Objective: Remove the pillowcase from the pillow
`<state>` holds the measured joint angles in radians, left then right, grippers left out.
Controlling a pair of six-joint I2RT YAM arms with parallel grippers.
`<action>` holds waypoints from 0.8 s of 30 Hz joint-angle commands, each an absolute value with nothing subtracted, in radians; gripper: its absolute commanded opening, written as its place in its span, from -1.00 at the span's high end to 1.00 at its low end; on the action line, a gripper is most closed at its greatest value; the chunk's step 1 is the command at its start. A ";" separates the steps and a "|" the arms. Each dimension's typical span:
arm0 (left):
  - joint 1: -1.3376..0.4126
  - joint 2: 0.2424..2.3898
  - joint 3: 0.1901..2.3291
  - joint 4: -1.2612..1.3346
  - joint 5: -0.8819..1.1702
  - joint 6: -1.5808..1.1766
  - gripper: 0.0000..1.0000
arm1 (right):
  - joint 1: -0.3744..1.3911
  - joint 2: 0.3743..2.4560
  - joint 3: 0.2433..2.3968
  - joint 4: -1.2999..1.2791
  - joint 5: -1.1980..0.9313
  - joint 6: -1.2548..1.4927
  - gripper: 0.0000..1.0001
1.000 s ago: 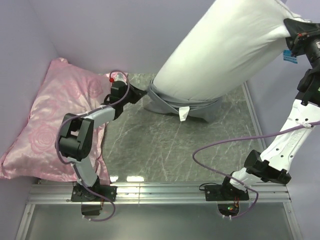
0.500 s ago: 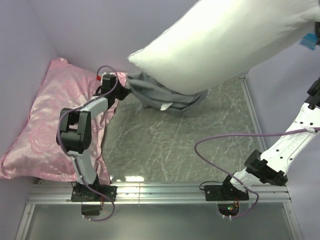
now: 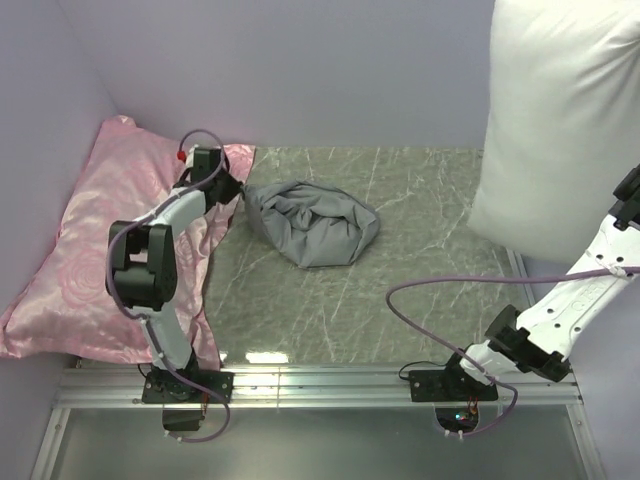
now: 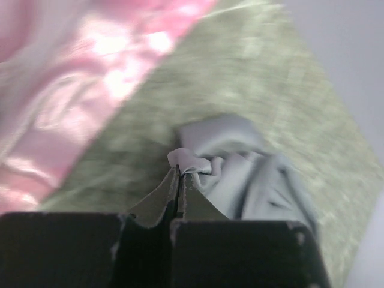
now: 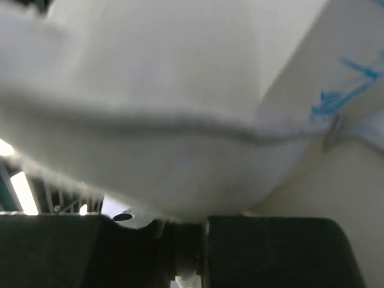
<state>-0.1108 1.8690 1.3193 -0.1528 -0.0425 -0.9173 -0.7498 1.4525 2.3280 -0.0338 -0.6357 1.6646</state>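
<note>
since 0.5 s ago the pillow [image 3: 560, 120] has come fully clear of the pillowcase [image 3: 312, 225] — removal looks done. my left pincer [image 4: 178, 177] pinches a fold of it, crumpled just beyond the tips. my right pincer [image 5: 183, 227] grips the pillow seam — pillow hangs below it, long axis near upright, free end down.

The pillow [image 3: 560, 120] runs off the top edge of the overhead view, its held end unseen. Up close it covers the fingertips of the right gripper [image 5: 183, 234]. The blue print on the tag [image 5: 351, 90] is too blurred to read.
</note>
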 commanded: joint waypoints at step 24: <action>-0.144 1.582 1.224 -0.106 0.071 -0.793 0.99 | -0.023 0.853 1.075 -0.117 -0.398 0.907 1.00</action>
<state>-0.1429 1.6749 1.2377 -0.1692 0.0422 -0.8017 -0.0711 1.0126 1.2465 -0.1284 -0.4644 1.0206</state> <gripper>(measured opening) 0.010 0.154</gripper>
